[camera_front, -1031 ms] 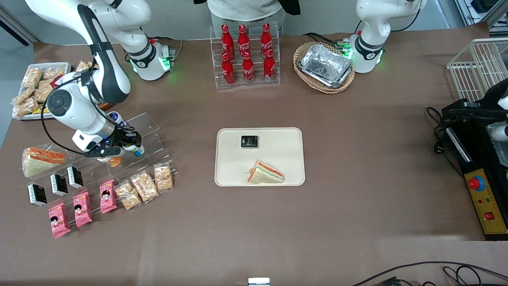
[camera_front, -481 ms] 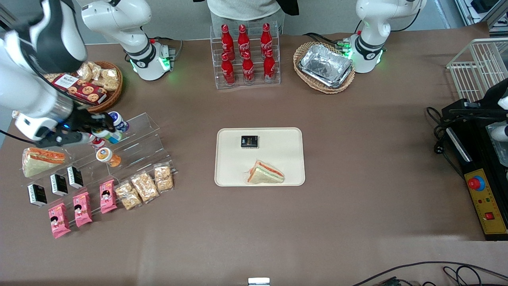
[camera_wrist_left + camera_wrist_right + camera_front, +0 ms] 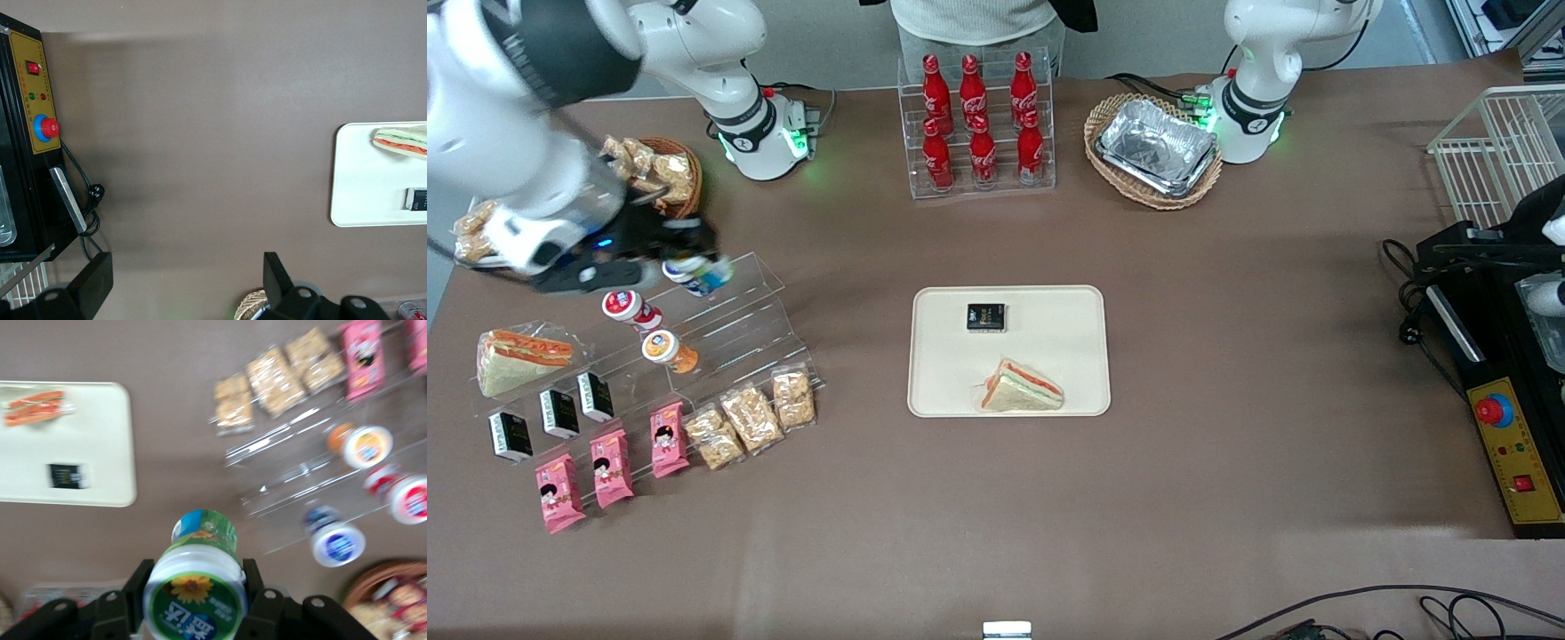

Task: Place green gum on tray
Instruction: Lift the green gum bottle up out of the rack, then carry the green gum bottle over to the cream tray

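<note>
Resting in gripper (image 3: 195, 587): green gum (image 3: 197, 577)

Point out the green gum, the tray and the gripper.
green gum (image 3: 195, 603), right wrist view, on its lid.
tray (image 3: 1049, 356), front view, on its bare floor.
gripper (image 3: 193, 590), right wrist view, midway between fingertips, above the table.

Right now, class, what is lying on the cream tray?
On the tray: a wrapped sandwich and a small black packet. The green gum is not there; the pincer holds it.
</note>
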`<control>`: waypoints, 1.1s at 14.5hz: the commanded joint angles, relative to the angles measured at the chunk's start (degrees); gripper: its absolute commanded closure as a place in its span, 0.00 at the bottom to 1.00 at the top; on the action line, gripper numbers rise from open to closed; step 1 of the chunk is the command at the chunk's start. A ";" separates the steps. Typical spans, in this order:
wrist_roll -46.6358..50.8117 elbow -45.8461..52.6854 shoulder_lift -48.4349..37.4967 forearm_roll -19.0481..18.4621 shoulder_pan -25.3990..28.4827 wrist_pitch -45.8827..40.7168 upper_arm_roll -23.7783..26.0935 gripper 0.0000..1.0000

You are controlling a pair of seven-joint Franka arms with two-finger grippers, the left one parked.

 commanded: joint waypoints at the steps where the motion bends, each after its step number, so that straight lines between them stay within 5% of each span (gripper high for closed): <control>1: 15.46 3.42 1.46 2.58 -0.11 -1.04 9.99 1.00; 6: 29.10 -1.48 6.47 1.79 0.33 12.28 21.34 1.00; 13: 37.12 -8.70 20.52 -9.88 8.50 31.91 22.06 1.00; 16: 38.79 -12.55 23.52 -11.92 9.56 39.45 22.06 1.00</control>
